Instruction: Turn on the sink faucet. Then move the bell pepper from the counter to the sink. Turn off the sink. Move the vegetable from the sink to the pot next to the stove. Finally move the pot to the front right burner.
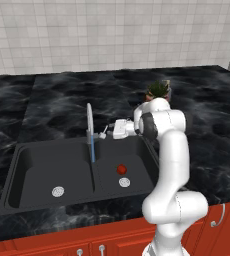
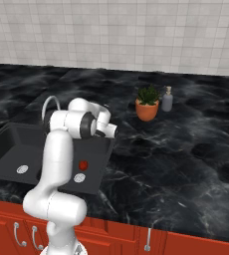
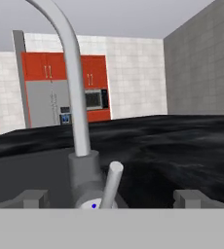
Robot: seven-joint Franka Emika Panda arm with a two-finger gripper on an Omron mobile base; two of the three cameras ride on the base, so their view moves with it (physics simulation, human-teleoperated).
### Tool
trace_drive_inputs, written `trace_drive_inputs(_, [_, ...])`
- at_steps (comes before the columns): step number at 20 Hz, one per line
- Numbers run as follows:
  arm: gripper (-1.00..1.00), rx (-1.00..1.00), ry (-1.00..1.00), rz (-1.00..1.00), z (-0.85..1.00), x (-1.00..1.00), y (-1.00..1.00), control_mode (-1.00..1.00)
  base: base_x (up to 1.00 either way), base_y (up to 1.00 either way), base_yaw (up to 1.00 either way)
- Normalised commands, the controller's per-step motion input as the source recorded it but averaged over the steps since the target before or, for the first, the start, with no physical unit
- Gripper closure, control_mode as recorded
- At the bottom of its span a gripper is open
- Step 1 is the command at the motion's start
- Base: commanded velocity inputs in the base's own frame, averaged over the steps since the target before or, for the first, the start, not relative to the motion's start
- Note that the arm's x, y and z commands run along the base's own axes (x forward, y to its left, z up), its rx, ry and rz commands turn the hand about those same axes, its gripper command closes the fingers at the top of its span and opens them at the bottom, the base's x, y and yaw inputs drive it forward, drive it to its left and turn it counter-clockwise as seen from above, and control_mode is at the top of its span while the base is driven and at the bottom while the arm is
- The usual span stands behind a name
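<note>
Gripper (image 3: pixel 106 197) spread open, you straddle the lever (image 3: pixel 113 182) | lever dead ahead at 12, tilted toward 1 | sink faucet (image 1: pixel 90 131) running | bell pepper (image 1: pixel 121 169) in the sink (image 1: pixel 17 170), right basin, at 6 below.

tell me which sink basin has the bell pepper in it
The basin nearer the potted plant, on the right in the left base view. The red bell pepper sits by its silver drain; the other basin holds just its drain.
</note>
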Motion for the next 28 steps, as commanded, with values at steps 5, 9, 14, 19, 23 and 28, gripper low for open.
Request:
trace_drive_inputs(5, [-1.00,0.00,0.00,0.00,-0.12,0.13,0.02,-1.00,0.00,0.00,0.00])
trace_drive_inputs(9, [-1.00,0.00,0.00,0.00,-0.09,0.11,0.03,-1.00,0.00,0.00,0.00])
trace_drive_inputs(14, [-1.00,0.00,0.00,0.00,-0.01,0.00,0.05,-1.00,0.00,0.00,0.00])
trace_drive_inputs(19, [-1.00,0.00,0.00,0.01,0.00,-0.33,0.20,-1.00,0.00,0.00,0.00])
trace_drive_inputs(23, [-1.00,0.00,0.00,0.02,0.00,-0.30,0.21,-1.00,0.00,0.00,0.00])
trace_drive_inputs(28, [-1.00,0.00,0.00,0.01,0.02,-0.04,0.21,-1.00,0.00,0.00,0.00])
